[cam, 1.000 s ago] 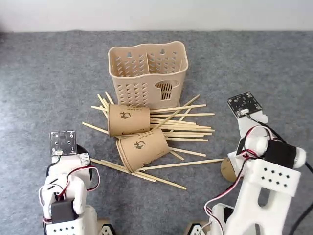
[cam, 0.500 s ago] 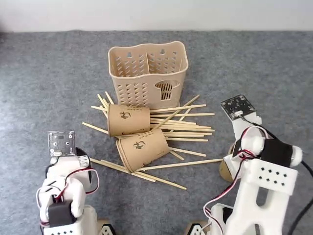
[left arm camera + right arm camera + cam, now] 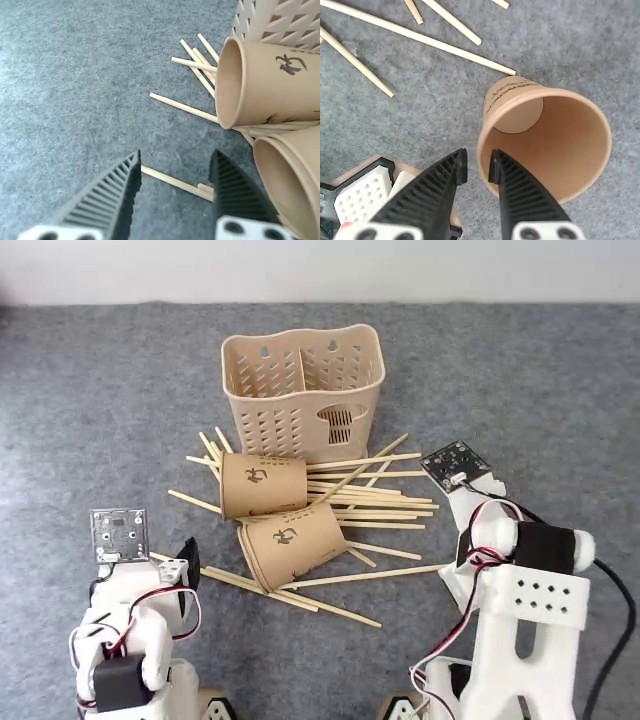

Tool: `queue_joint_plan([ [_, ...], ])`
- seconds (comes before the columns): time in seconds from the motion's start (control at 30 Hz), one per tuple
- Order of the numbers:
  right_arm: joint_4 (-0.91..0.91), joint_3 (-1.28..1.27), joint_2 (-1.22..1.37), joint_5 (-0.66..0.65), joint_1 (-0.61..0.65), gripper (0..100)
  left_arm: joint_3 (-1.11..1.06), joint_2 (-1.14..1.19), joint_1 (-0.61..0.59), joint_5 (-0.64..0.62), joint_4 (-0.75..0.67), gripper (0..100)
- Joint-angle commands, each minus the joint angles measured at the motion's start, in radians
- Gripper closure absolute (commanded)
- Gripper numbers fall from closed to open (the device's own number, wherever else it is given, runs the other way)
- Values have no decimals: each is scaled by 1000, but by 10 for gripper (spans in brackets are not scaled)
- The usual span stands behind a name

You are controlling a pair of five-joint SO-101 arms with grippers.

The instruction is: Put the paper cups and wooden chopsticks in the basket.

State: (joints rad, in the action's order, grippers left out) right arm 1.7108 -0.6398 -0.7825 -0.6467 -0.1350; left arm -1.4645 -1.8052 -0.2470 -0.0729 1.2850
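We see the left gripper (image 3: 176, 155), jaws spread, above a chopstick (image 3: 175, 182) near the front edge of the table (image 3: 100, 390). The right gripper (image 3: 478, 152) has the rim of a paper cup (image 3: 555, 145) between its part-open jaws, front right.

A grey, coarse-fibred felt mat (image 3: 110, 380) covers the bench across all of its visible surface. Its nap is flecked with lighter and darker grey and lies flat, without folds. Along the far side the mat meets a plain white wall (image 3: 320, 270) in a straight line, with a slightly darker band right at the seam. The light is soft and even. Shadows on the mat are short and faint, with blurred edges. Seen close in the wrist views, the mat shows matted, speckled fibres.
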Motion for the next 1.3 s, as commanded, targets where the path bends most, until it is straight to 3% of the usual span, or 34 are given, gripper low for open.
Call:
queue_joint_plan([
  [0.0,8,9,-4,-11,12,905,79,-8,28,-69,6,775],
  [0.27,5,6,-4,-6,12,905,96,-3,169,-169,15,694],
  [0.57,5,6,-4,-8,8,905,142,41,256,-192,-11,746],
  [0.7,5,5,-4,-9,8,905,314,207,255,-203,21,750],
  [0.9,5,5,-4,-9,7,905,607,643,256,-196,167,750],
  [1.07,5,5,-4,-11,7,905,708,931,255,-170,186,750],
  [1.27,5,5,-4,-11,7,905,720,1022,256,-175,176,746],
])
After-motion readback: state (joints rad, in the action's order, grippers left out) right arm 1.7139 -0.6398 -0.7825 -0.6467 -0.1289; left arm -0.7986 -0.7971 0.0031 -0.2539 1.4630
